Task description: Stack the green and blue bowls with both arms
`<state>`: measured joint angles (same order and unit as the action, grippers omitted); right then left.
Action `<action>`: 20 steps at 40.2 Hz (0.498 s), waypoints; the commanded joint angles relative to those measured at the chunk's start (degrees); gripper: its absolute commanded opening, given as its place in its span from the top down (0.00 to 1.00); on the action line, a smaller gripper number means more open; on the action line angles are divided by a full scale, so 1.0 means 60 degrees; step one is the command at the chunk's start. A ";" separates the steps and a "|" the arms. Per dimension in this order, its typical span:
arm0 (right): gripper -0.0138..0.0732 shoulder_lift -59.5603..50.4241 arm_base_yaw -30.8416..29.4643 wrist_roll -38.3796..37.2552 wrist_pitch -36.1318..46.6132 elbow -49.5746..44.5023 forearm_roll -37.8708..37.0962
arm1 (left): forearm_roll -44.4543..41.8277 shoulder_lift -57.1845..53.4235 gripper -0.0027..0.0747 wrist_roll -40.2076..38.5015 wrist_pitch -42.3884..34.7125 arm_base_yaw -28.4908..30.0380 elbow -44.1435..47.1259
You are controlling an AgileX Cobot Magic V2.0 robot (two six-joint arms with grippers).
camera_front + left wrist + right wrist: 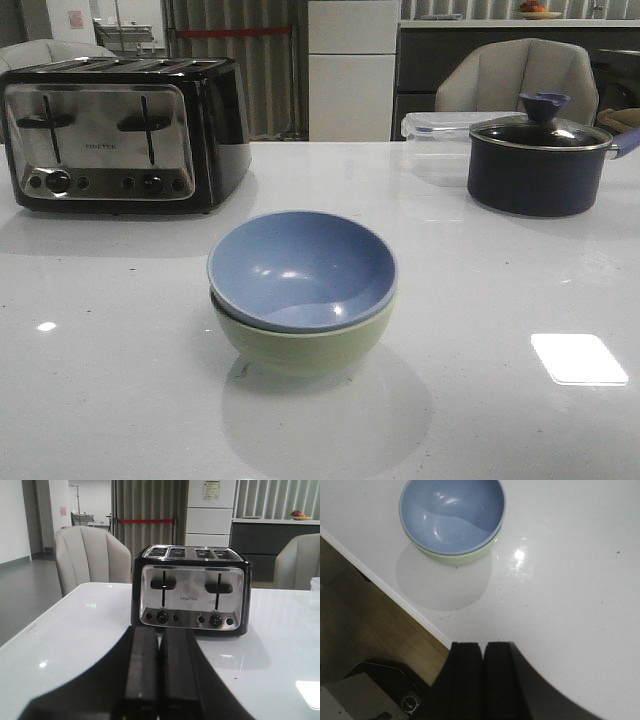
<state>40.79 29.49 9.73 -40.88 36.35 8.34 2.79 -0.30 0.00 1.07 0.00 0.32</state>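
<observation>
Your stack looks made: the blue bowl (300,270) sits nested in the green bowl (305,345) at mid-bench (120,380), slightly tilted, its rim riding higher toward 9 o'clock. Both sets of jaws are together and hold nothing; the left gripper (159,665) faces the toaster (190,592), the right gripper (482,675) hangs well apart from the bowls. If you reseat it, press the raised rim gently.

Both the left gripper (159,667) and the right gripper (483,680) appear closed and empty, fingers pressed together.
</observation>
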 commanded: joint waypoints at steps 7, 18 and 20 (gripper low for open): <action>0.80 -0.1836 -0.1207 0.0083 0.1877 -0.0814 -0.0344 | 0.0084 -0.0159 0.84 0.0000 -0.0839 -0.0057 0.0047; 0.80 -0.5360 -0.3873 0.0083 0.5398 -0.4101 -0.0213 | 0.0084 -0.0159 0.84 0.0000 -0.0839 -0.0057 0.0047; 0.80 -0.5850 -0.4154 0.0083 0.5813 -0.4575 -0.0213 | 0.0084 -0.0159 0.84 0.0000 -0.0839 -0.0057 0.0047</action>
<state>9.95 7.45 9.73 -16.47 11.41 6.70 2.82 -0.30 0.00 1.07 0.00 0.32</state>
